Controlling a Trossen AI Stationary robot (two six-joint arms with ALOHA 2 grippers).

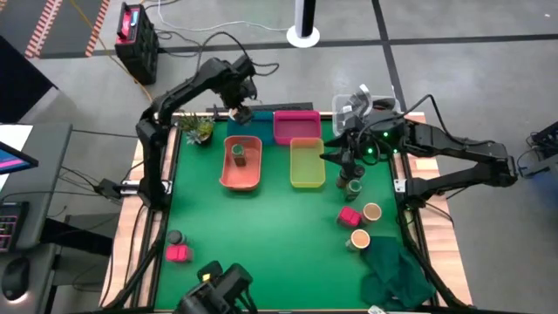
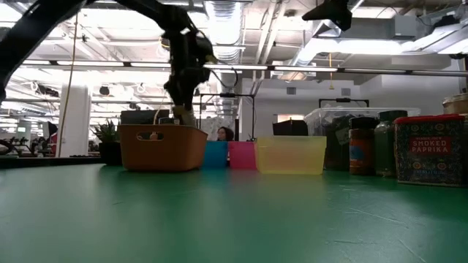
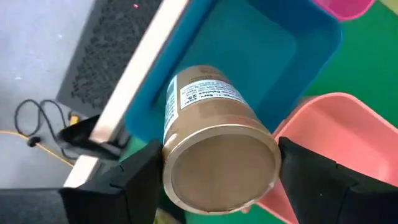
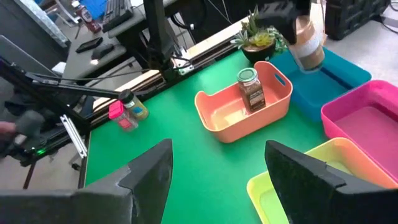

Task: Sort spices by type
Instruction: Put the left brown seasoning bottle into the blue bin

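Tan-topped jar (image 3: 214, 149) held in left end effector (image 3: 217, 177) over the blue tray (image 3: 249, 56), one jar (image 4: 250, 89) sits in the salmon tray (image 4: 217, 121), rest loose on the surface (image 1: 279, 235); right end effector (image 4: 214, 168) wide, empty.

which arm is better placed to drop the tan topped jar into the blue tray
Left. The left gripper is shut on the tan-topped jar above the blue tray; the right gripper is open and empty near the yellow tray.
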